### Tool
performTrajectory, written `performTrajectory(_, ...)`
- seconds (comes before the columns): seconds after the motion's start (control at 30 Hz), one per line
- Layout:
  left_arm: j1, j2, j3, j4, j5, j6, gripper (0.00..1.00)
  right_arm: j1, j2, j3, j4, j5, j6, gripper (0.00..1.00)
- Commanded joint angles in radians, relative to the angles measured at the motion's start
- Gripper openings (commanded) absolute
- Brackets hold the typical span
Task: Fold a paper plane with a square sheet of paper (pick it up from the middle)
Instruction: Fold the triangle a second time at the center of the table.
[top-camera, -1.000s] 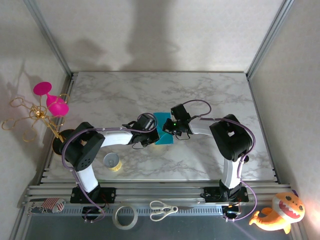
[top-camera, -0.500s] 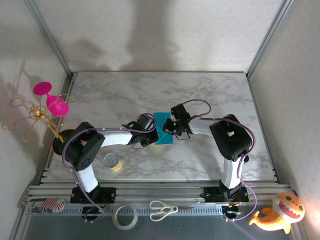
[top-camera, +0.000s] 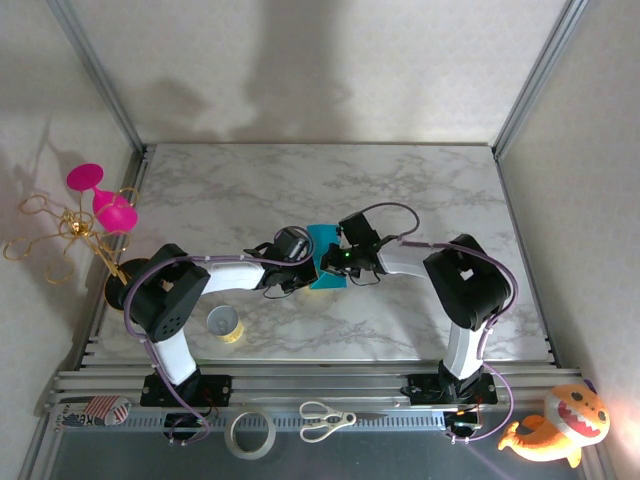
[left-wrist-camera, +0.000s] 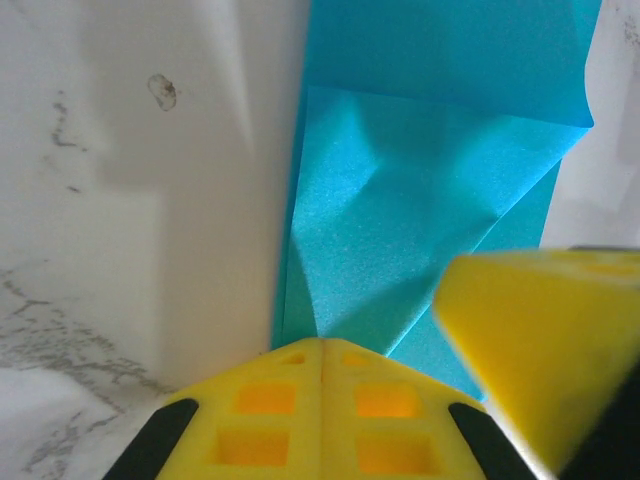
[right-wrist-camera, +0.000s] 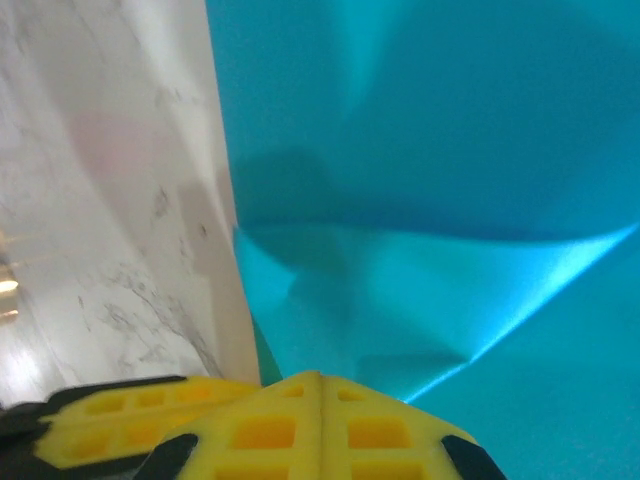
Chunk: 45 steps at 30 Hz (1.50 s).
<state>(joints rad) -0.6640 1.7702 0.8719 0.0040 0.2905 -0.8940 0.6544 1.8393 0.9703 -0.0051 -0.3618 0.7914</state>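
Note:
The teal-blue square sheet of paper (top-camera: 325, 243) lies folded on the marble table (top-camera: 420, 190), between the two wrists. In the left wrist view, slanted flaps overlap on the sheet of paper (left-wrist-camera: 420, 190). My left gripper (left-wrist-camera: 322, 343) is shut, and its yellow tips meet at the sheet's near edge. The right gripper's yellow fingers (left-wrist-camera: 545, 335) show blurred at the right. My right gripper (right-wrist-camera: 320, 375) is shut too, tips down on the creased sheet of paper (right-wrist-camera: 440, 180), with the left gripper's yellow fingers (right-wrist-camera: 110, 420) beside it. In the top view the left gripper (top-camera: 306, 262) and right gripper (top-camera: 334, 262) nearly touch.
A small yellow can (top-camera: 224, 323) stands by the left arm. Pink glasses on a gold stand (top-camera: 100, 210) are off the table's left edge. Scissors (top-camera: 325, 421), a tape ring (top-camera: 250, 435) and an orange plush toy (top-camera: 562, 422) lie along the near rail.
The right wrist has shifted slightly left, further over the paper and closer to the left gripper. The left arm and the paper have stayed where they were.

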Motion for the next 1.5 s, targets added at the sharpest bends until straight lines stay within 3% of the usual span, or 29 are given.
performTrajectory(0.0,0.008,0.032,-0.014,-0.050,-0.024,0.016,0.05,0.007,0.035,-0.004,-0.013,0.004,0.027,0.01)
performTrajectory(0.23,0.007,-0.002,0.010,-0.057,-0.017,0.023,0.05,0.004,0.083,-0.007,-0.068,0.083,0.036,0.00)
performTrajectory(0.43,0.007,-0.074,-0.003,0.033,0.063,-0.014,0.09,0.001,0.087,-0.010,-0.079,0.090,0.040,0.00)
performTrajectory(0.73,0.004,-0.034,-0.016,0.028,0.116,-0.022,0.06,-0.001,0.098,-0.005,-0.094,0.092,0.046,0.00)
performTrajectory(1.23,0.004,0.015,-0.051,-0.085,0.043,0.043,0.04,-0.005,0.113,0.010,-0.130,0.093,0.040,0.00)
performTrajectory(1.47,0.016,-0.056,-0.083,-0.261,-0.001,0.132,0.03,-0.007,0.112,0.014,-0.142,0.093,0.029,0.00)
